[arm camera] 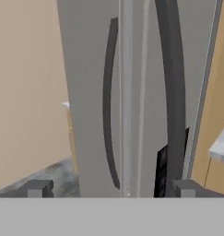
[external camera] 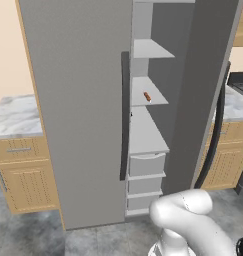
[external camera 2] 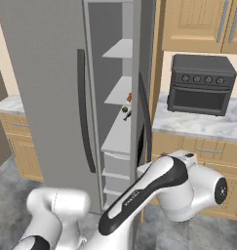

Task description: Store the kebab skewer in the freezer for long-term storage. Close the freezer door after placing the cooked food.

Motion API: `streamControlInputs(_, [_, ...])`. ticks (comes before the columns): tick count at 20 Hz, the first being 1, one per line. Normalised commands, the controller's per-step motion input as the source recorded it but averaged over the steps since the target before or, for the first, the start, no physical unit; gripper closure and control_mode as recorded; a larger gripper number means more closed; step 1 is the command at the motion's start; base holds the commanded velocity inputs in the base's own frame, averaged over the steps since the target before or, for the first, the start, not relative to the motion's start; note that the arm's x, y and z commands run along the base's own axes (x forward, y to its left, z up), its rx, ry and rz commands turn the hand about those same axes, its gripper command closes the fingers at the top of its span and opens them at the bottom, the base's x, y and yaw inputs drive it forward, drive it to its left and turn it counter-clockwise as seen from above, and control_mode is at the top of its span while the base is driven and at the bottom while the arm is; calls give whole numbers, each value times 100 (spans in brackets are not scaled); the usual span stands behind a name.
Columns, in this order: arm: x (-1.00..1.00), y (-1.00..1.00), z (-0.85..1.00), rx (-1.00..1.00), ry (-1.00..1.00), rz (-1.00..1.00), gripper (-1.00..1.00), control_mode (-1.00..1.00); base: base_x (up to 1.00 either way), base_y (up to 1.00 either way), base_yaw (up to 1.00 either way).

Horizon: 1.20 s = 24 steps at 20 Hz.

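1. The kebab skewer [external camera: 147, 97] lies on a white shelf [external camera: 149, 93] inside the freezer [external camera: 83, 110], at about one o'clock from the middle of the left base view.
2. The freezer door [external camera: 200, 95] stands open at three o'clock of that shelf.
3. The gripper [arm camera: 111, 188] has its jaws wide apart and grips nothing; its fingertips [arm camera: 37, 188] frame the two dark door handles [arm camera: 173, 92].
4. A toaster oven [external camera 2: 202, 84] sits on the counter [external camera 2: 198, 124] at two o'clock in the right base view.

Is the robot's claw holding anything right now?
No. The gripper is open and holds nothing. The skewer already lies on a freezer shelf, and the freezer door is open.
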Motion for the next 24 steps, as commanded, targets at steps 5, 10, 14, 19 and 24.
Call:
streamControlInputs(5, [66, -16, -7, 0, 0, 11, -100, -100, 0, 0, 0])
streamControlInputs(10, [46, -1, -12, 3, 0, 15, -100, -100, 0, 0, 0])
streamControlInputs(14, [56, 0, -18, 0, 0, 13, -100, -100, 0, 0, 0])
streamControlInputs(19, [46, 0, -24, 0, 0, 10, -100, -100, 0, 0, 0])
streamControlInputs(24, [57, 0, -26, 0, 0, 3, -100, -100, 0, 0, 0])
